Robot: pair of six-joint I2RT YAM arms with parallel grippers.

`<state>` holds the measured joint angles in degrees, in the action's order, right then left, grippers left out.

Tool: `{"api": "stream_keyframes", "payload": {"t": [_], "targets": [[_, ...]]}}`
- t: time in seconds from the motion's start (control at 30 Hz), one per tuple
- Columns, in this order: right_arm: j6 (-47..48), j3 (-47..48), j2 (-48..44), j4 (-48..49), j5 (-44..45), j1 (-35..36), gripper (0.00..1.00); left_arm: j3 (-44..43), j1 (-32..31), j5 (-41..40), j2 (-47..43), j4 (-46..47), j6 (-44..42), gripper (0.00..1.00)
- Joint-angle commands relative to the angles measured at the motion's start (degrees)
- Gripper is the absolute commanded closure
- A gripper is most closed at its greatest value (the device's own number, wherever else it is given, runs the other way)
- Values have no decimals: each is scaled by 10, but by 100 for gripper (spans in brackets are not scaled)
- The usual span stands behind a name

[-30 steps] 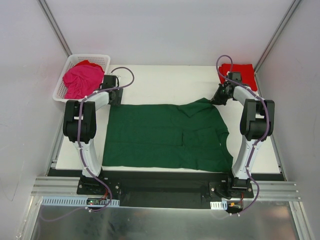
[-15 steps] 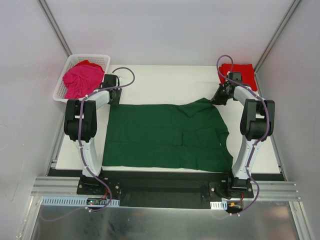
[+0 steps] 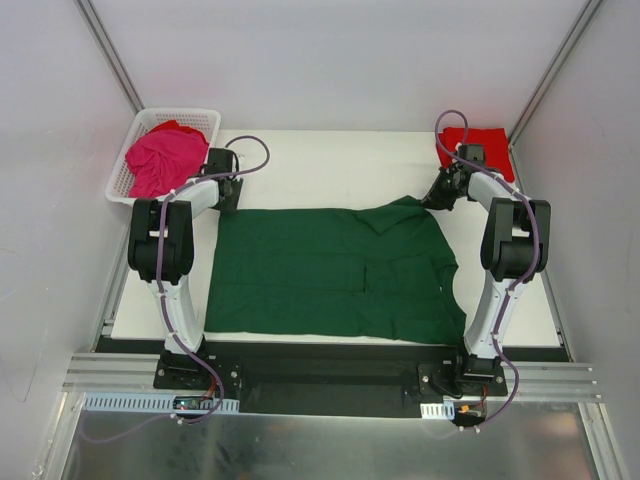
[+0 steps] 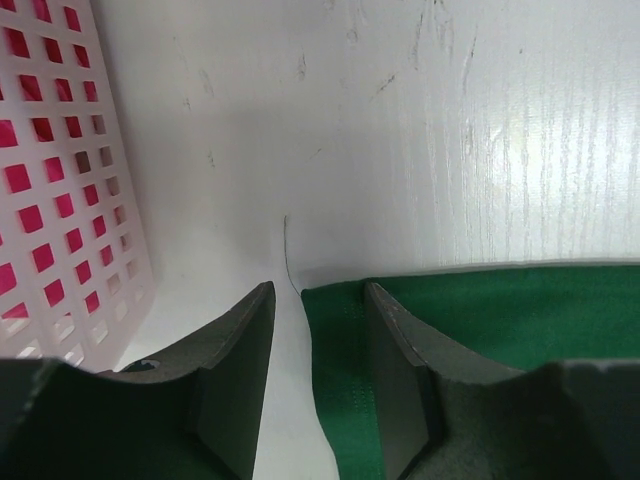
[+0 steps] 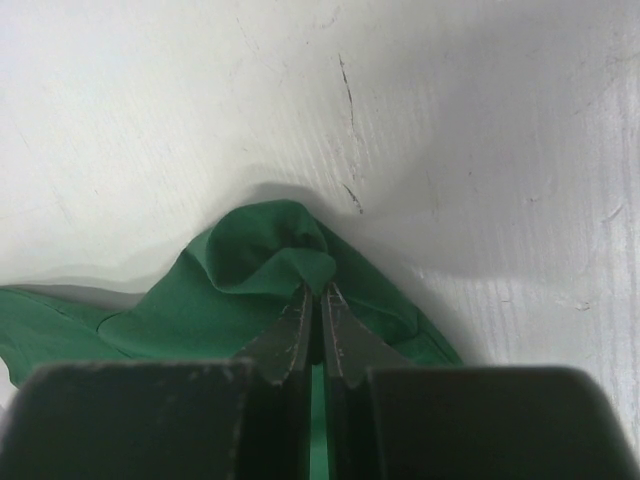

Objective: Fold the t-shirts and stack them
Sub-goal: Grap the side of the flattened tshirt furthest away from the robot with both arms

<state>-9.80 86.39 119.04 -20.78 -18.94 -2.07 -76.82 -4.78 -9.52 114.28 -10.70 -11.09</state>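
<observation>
The dark green t-shirt [image 3: 335, 270] lies spread flat across the middle of the white table. My left gripper [image 4: 318, 290] is open at the shirt's back left corner [image 3: 228, 212]. The hem edge lies between its fingers, with one finger over bare table and the other over green cloth [image 4: 520, 310]. My right gripper [image 5: 316, 287] is shut on a bunched fold of the green t-shirt [image 5: 200, 310] at its back right corner [image 3: 437, 195]. The red t-shirt [image 3: 480, 143] lies at the back right. The magenta t-shirt [image 3: 165, 160] is heaped in the basket.
The white lattice basket [image 3: 190, 117] stands at the back left, its wall [image 4: 60, 200] close beside my left gripper. White enclosure walls stand on three sides. The arm bases sit on a black rail [image 3: 320, 375] at the near edge.
My left gripper's jaws have drawn closer together round the shirt's corner. Both arms and the green t-shirt have stayed almost where they were.
</observation>
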Motion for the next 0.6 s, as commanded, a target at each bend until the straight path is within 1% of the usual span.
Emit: {"api": "stream_keyframes", "payload": {"t": [0.0,0.07,0.3,0.43,0.5,0.57], "targets": [[-4,11,-23,5,-8,-7,99,-18,6,45,6,-63,11,59],[-3,10,-25,6,-8,-7,99,-24,6,59,10,-69,16,61],[-4,10,-23,6,-8,-7,99,-43,4,88,19,-86,22,62],[-3,9,-24,6,-7,-8,99,-52,2,93,29,-91,23,64],[-3,9,-23,6,-7,-9,99,-58,2,93,31,-97,24,67],[-4,9,-24,6,-8,-9,99,-59,2,93,33,-99,23,78]]}}
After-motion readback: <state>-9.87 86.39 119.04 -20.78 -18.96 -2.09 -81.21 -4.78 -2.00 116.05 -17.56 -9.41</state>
